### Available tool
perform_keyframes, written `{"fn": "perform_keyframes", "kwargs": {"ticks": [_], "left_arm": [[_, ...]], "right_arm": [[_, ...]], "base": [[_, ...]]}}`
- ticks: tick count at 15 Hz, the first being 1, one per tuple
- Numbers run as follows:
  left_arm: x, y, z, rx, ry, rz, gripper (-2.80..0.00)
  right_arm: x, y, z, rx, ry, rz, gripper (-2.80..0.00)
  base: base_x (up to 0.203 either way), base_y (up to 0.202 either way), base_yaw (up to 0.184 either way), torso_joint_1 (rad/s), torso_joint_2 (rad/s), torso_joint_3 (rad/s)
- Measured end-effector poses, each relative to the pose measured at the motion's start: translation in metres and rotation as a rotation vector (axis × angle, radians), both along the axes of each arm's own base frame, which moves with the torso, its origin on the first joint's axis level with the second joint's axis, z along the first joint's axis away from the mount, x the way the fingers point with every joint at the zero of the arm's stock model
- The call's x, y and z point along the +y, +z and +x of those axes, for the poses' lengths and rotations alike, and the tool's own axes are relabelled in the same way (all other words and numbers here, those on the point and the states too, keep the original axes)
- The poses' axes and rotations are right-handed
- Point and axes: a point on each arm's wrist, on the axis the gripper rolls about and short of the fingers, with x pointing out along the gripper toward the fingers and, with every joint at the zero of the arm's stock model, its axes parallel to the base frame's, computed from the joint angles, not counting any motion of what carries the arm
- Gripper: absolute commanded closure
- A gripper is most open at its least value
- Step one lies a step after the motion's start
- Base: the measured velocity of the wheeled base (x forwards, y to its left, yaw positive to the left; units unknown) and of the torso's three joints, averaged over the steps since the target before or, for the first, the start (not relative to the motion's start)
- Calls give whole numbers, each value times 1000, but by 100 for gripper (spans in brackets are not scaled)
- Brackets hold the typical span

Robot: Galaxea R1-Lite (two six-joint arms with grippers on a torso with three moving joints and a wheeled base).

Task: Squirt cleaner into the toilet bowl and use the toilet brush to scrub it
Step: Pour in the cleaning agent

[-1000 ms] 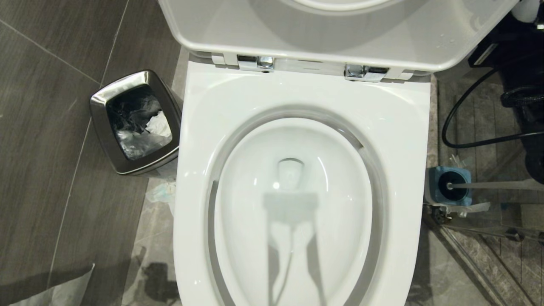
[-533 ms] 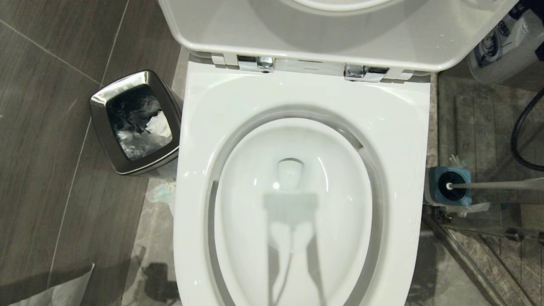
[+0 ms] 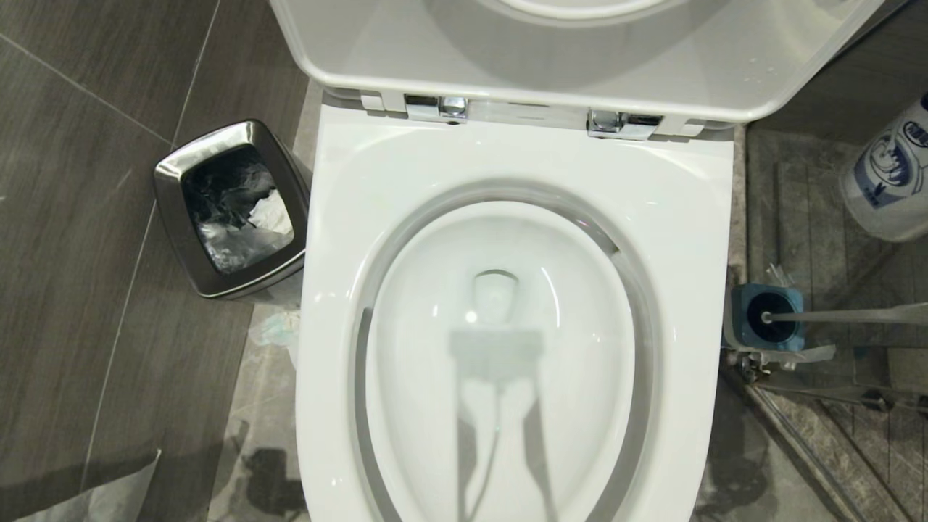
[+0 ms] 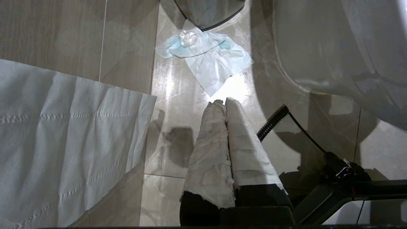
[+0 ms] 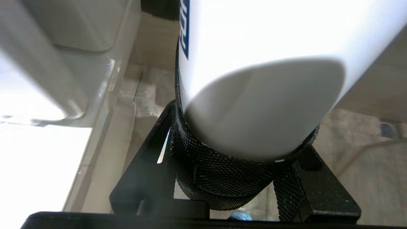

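Right gripper clamped around cleaner beside toilet bowl, base free (nozzle not in view). Left gripper closed, empty, parked low. Toilet brush holstered.

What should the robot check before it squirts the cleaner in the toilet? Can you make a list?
1. Lid up, toilet bowl open: ok.
2. Cleaner held firmly: ok. The right gripper clasps the white bottle.
3. Cleaner above the bowl: not ok. It is off to the toilet's right side, over the floor.
4. Nozzle aimed into the bowl: cannot tell, as the nozzle is not in view.
5. Toilet brush ready in its holder beside the toilet: ok.
6. Left gripper out of the way: ok. It is shut, low near the floor.
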Motion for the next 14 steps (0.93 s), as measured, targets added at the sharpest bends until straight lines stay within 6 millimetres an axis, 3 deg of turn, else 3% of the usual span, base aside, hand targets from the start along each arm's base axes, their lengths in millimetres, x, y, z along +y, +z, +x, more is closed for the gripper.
{"fn": "perform_keyframes", "kwargs": {"ticks": [7, 14], "left_arm": [[0, 0, 0, 0, -1, 0, 0], [0, 0, 0, 0, 0, -1, 0]], "right_arm": [[-2, -7, -70, 81, 46, -19, 0], [-4, -8, -108, 142, 55, -12, 0]], "base": [[0, 0, 0, 0, 0, 0], [0, 0, 0, 0, 0, 0]]}}
